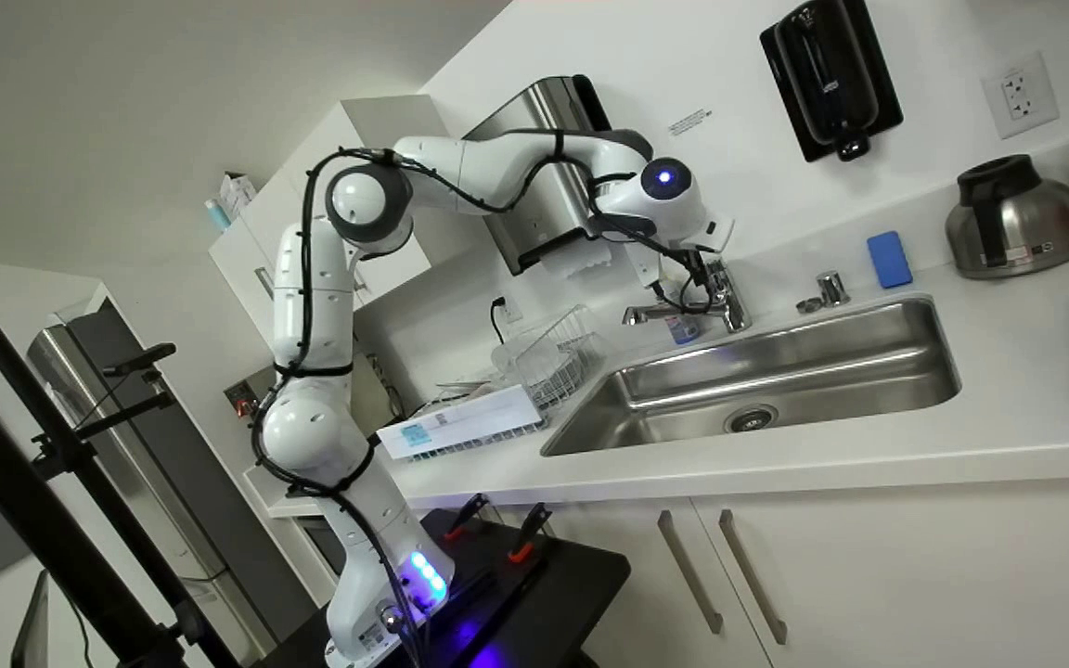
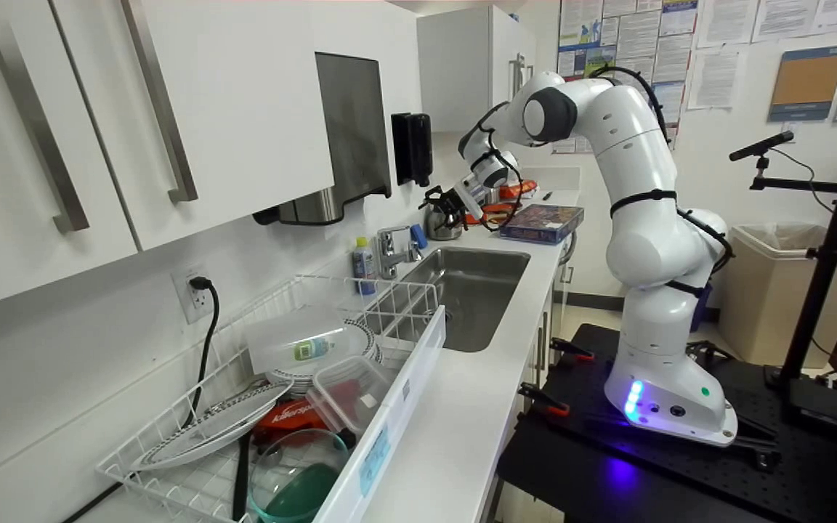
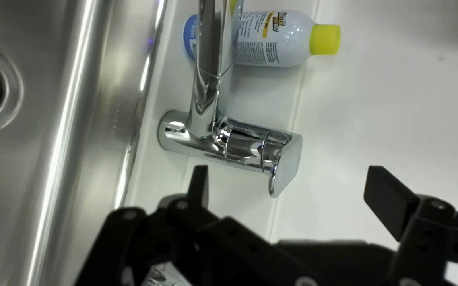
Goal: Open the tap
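The tap (image 3: 229, 145) stands on the bench (image 1: 989, 427) near its back edge, and the hand (image 3: 290, 183) is near it on the side away from the rack (image 1: 567, 366), so from the hand the tap lies toward the rack. The fingers (image 3: 390, 202) are spread wide and grip nothing.

The coming move likely turns on the lever (image 3: 288, 165), the flat piece capping the tap: it juts toward the hand, while the spout (image 3: 210, 43) runs the opposite way. In the wrist view the lever shows between the fingers, nearer the one on the side of the sink (image 1: 831, 394), with a gap to each; how it stands in depth I cannot tell. The long axis of the tap's body lies roughly along the line from finger to finger, so an advance should let the fingers straddle the lever, one at its flat face, one beneath. The sink-side finger could strike the body first.

A little farther, the can (image 3: 274, 39) stands beside the spout, yellow cap (image 3: 325, 39) up; the sink fills much of the bench between tap and front edge. Beyond, a sponge (image 1: 888, 259) stands upright at the back edge, the pot (image 1: 1022, 218) past it. Farthest, the box (image 2: 542, 223) lies by the front edge, toward a far corner in an exterior view.
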